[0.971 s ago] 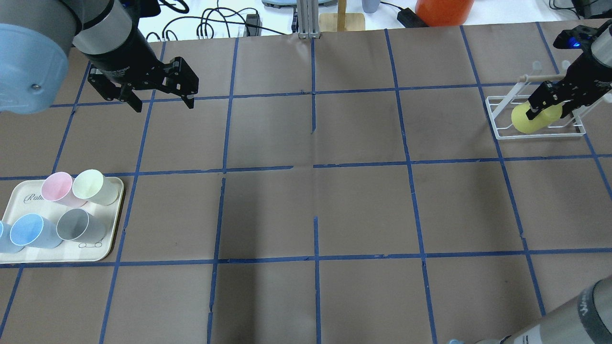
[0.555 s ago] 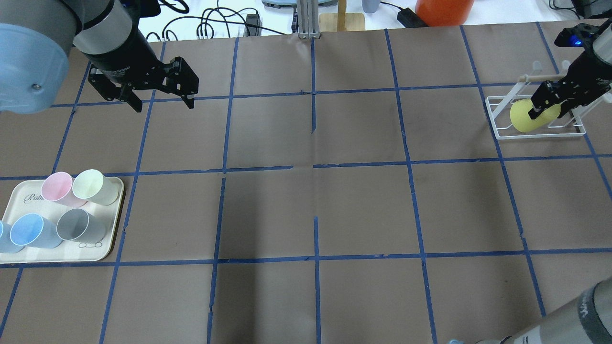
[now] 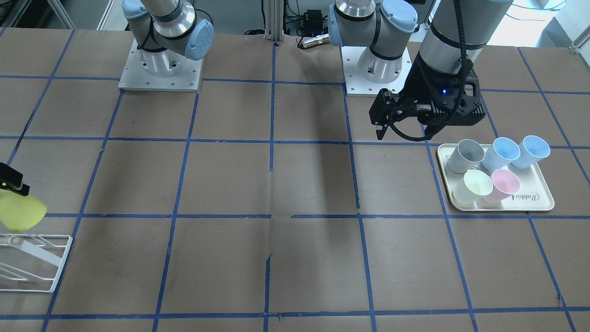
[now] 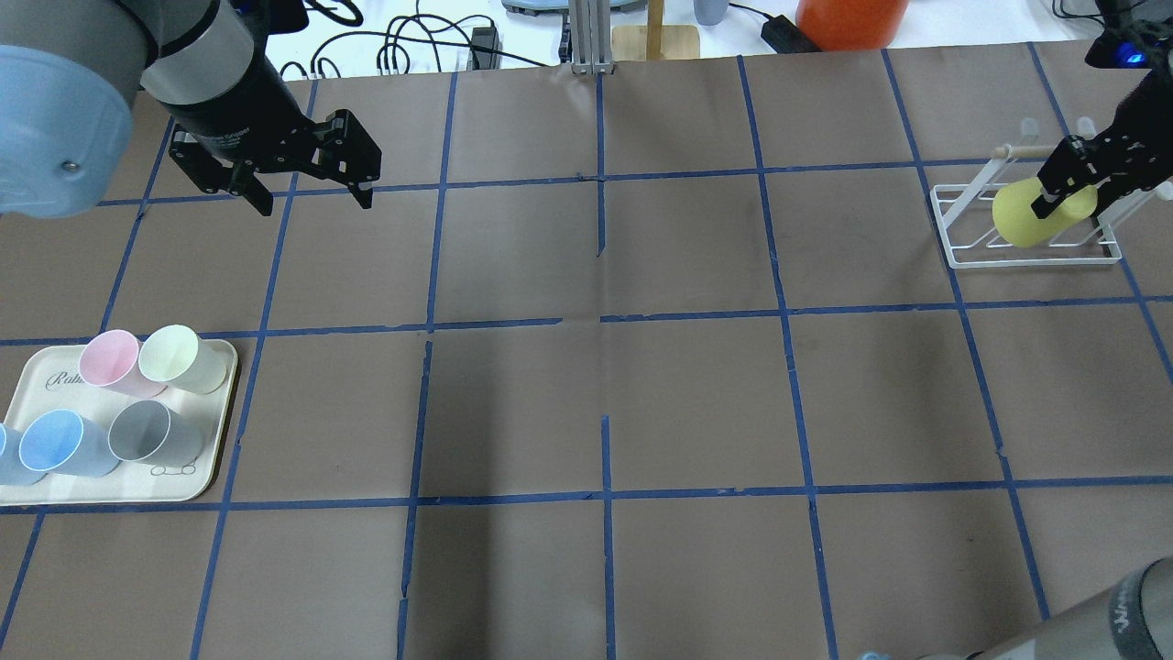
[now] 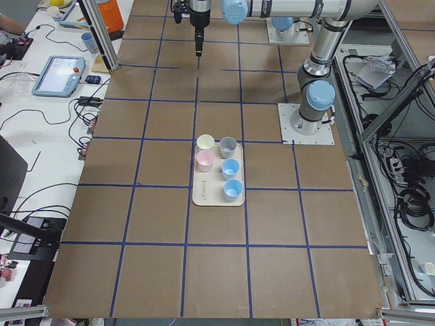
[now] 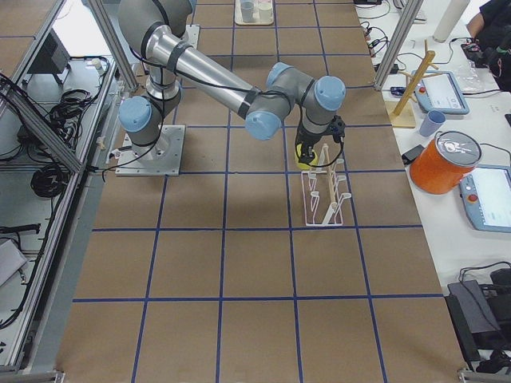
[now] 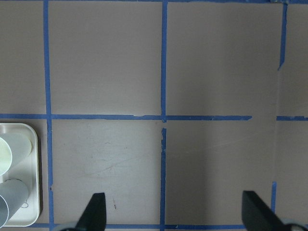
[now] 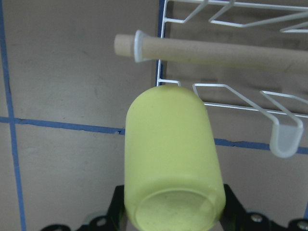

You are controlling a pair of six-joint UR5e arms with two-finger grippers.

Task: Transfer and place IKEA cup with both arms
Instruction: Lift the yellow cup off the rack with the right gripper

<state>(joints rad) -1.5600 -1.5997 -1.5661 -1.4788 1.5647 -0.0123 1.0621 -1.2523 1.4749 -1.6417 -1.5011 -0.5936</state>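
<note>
IKEA cup (image 4: 1031,215), the bright yellow one, is up in the air, clamped in the jaws of the right arm (image 4: 1136,128). It sits on the table's right side, toward the far edge from the robot. The jaws are squeezed onto its sides near the base. The cup is tipped over sideways, base toward the wrist camera and mouth pointing away.

Right underneath is a white wire rack (image 4: 953,243), and the rack's wooden dowel (image 8: 216,50) runs across just past the cup's mouth end. That's the tight spot, and whether the cup touches the dowel or the wires can't be told. From the front view it hangs above the rack's wire base.

The left arm (image 4: 211,82) hangs over bare table (image 4: 687,394) on the left side about midway between the robot and the far edge, jaws spread wide with nothing in them.

A cream tray (image 4: 220,458) sits on the left side nearer the robot. It carries a pink cup (image 4: 108,357), a pale yellow cup (image 4: 169,353), a grey cup (image 4: 142,431) and two blue cups (image 4: 50,440), packed close together. One corner of the tray shows bare.

The whole middle of the table between rack and tray is open brown paper with blue tape lines. Cables and an orange container (image 4: 848,23) lie beyond the far edge.
</note>
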